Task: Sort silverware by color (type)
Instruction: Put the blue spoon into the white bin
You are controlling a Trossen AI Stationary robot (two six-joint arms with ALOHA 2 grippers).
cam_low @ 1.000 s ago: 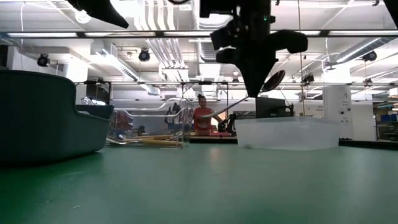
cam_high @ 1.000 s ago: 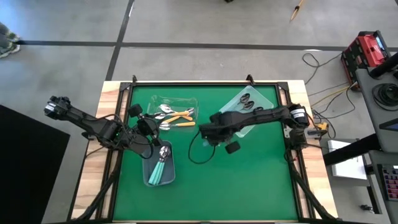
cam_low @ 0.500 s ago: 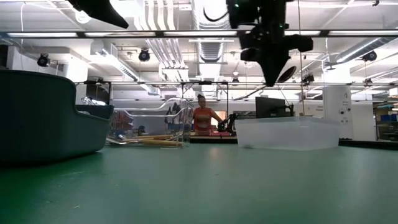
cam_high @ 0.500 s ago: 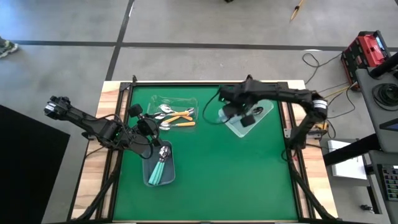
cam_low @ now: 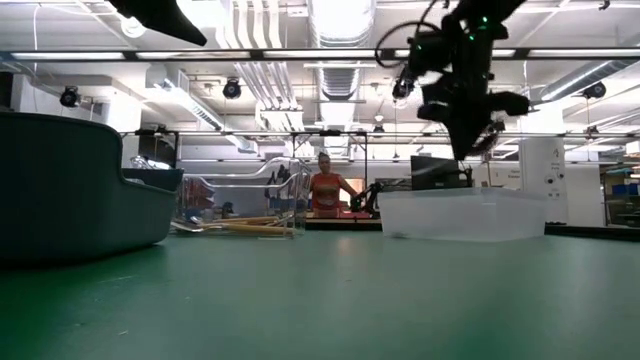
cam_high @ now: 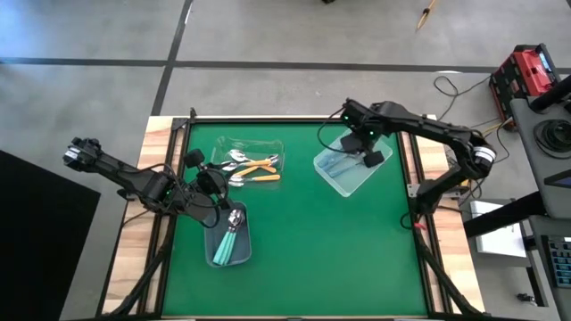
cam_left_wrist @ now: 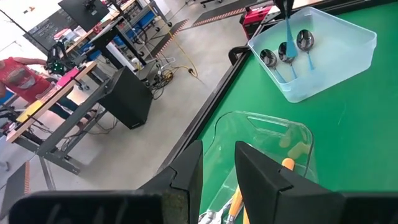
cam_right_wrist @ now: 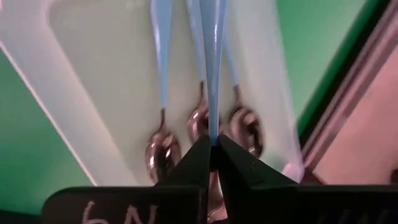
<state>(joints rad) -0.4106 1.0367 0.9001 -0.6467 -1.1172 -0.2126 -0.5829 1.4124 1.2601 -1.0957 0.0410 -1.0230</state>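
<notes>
right gripper (cam_right_wrist: 211, 149) pinching blue spoon (cam_right_wrist: 213, 62), over bin (cam_high: 343, 178)

Over the last second the right arm swung away from the middle of the bench (cam_high: 294, 259), where it had hung beside the orange spoons, out to the far right corner. Its tool (cam_high: 365, 148), closed on a blue spoon (cam_right_wrist: 213, 68) throughout, came to hang over the pale bin (cam_high: 332, 174) holding three blue spoons.
</notes>
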